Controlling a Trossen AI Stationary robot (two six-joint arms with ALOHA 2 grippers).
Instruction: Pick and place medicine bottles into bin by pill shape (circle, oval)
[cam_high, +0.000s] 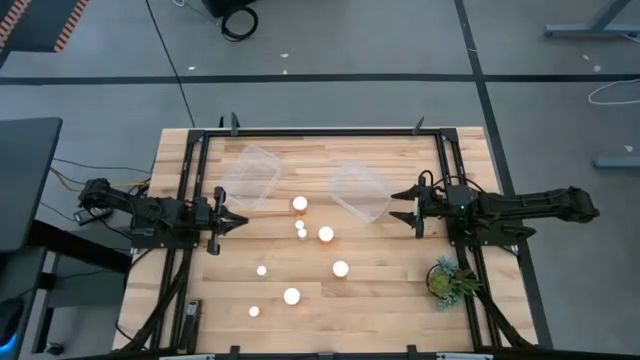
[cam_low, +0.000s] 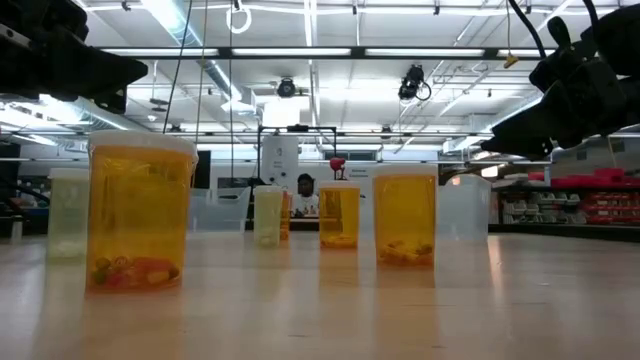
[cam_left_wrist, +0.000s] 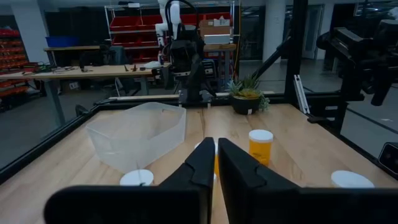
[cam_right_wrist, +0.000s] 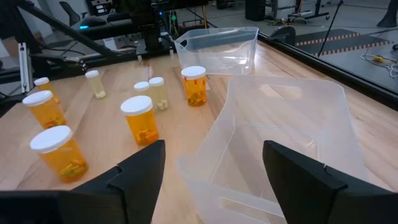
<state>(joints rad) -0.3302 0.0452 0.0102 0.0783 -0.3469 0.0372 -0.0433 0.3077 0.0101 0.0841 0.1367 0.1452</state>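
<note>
**Both arms wait, bottles sit on table**

High view: 8 bottles stand w/ white caps up, spread over the middle of the table (cam_high: 400, 300). One (cam_high: 299, 203) is near the left bin (cam_high: 250, 176); a small one (cam_high: 301, 228) sits just below it, next to a wide one (cam_high: 325, 234). More lie lower: (cam_high: 262, 270), (cam_high: 340, 268), (cam_high: 291, 296), (cam_high: 254, 311). The right bin (cam_high: 360, 191) is turned at an angle, close to the right gripper (cam_high: 400, 207). Left gripper (cam_high: 238, 221) is at the left side, apart from all bottles. Plant (cam_high: 449, 280) is at the right edge.

Low view: a big bottle (cam_low: 140, 212) is close up at left w/ pills at its bottom. Another (cam_low: 404, 215) stands at mid-right. A farther one (cam_low: 339, 216) is between them. Both arms hang dark up top.

Left wrist view: left fingers (cam_left_wrist: 193, 171) are pressed together, holding nothing. A bottle (cam_left_wrist: 260, 146) stands past them; the clear bin (cam_left_wrist: 138, 133) is to the side.

Right wrist view: right fingers (cam_right_wrist: 143, 163) are spread wide, holding nothing. The upright bin (cam_right_wrist: 280, 134) stands right in front. Bottles stand farther off.
</note>
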